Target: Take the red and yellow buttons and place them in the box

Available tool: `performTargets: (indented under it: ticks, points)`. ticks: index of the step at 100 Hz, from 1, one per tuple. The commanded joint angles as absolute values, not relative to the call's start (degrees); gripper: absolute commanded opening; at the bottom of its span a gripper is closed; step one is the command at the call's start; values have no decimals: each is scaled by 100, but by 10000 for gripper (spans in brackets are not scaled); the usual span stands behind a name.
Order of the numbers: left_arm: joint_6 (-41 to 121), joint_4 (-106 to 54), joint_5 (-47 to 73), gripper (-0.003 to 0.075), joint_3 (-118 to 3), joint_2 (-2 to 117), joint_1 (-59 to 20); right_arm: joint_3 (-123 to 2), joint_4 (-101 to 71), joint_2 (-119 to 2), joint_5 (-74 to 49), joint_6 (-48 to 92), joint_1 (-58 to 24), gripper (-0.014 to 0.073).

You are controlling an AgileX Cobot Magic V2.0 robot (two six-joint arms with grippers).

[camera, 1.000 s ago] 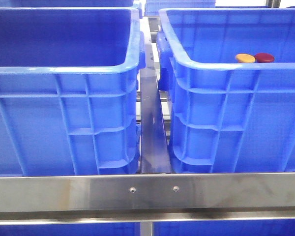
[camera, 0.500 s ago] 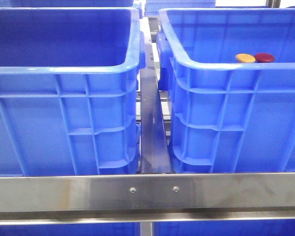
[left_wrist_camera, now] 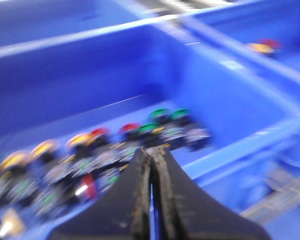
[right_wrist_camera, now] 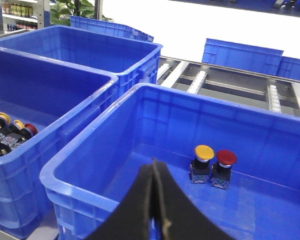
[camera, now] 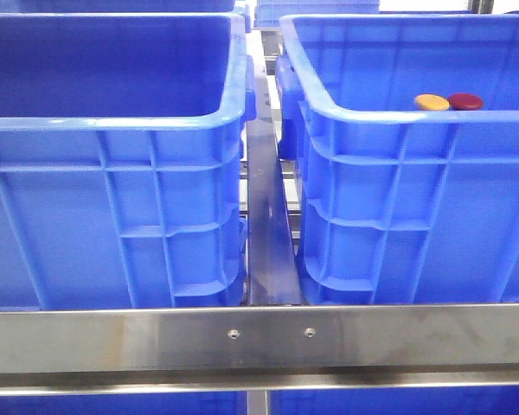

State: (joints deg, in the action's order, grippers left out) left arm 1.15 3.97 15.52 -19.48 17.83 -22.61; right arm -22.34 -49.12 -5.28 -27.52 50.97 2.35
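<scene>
The yellow button (camera: 432, 102) and the red button (camera: 465, 101) stand side by side inside the right blue box (camera: 355, 112), near its far wall. The right wrist view shows them as the yellow button (right_wrist_camera: 204, 152) and the red button (right_wrist_camera: 226, 158) on black bases. My right gripper (right_wrist_camera: 154, 163) is shut and empty, hanging over the near part of that box (right_wrist_camera: 80, 187), well apart from both. My left gripper (left_wrist_camera: 152, 149) is shut and empty, in a blurred view over the other crate (left_wrist_camera: 90, 35). Neither gripper shows in the front view.
The left blue crate (camera: 112, 121) holds several more push buttons (left_wrist_camera: 90, 150) with yellow, red and green caps along its floor. A steel rail (camera: 259, 337) crosses the front, and a metal strip (camera: 266, 216) runs between the crates. More blue crates (right_wrist_camera: 242, 52) stand behind a roller conveyor (right_wrist_camera: 230, 85).
</scene>
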Motion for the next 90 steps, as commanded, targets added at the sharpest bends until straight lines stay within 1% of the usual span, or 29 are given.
performTargets:
  ticks: [1,18,32,41,51,56,90]
  points:
    - [-238,545,889,-20,-1759,1545,-1783,-2382,-5047,-596,-2461,5118,269,-69]
    - [-238,545,614,-20,-1120,821,-692,-2382,-5047,-596,-2461,5118,269,-69]
    - [-238,534,281,-20,-500,188,-162,-2382,-5047,-596,-2461,5118,269,-69]
    - [-238,511,164,-20,-110,-224,-41,-2382,-5047,-596,-2461,5118,269,-69]
    - [-238,316,-252,-20,325,-217,-18,-2382,-5047,-594,-2466,5118,269,-69]
    - [-238,243,107,-20,294,-206,-18,-2382,-5047,-609,-2474,5118,269,-69]
    - [-238,230,35,-20,308,-206,-18,-2382,-5047,-609,-2516,5118,269,-69]
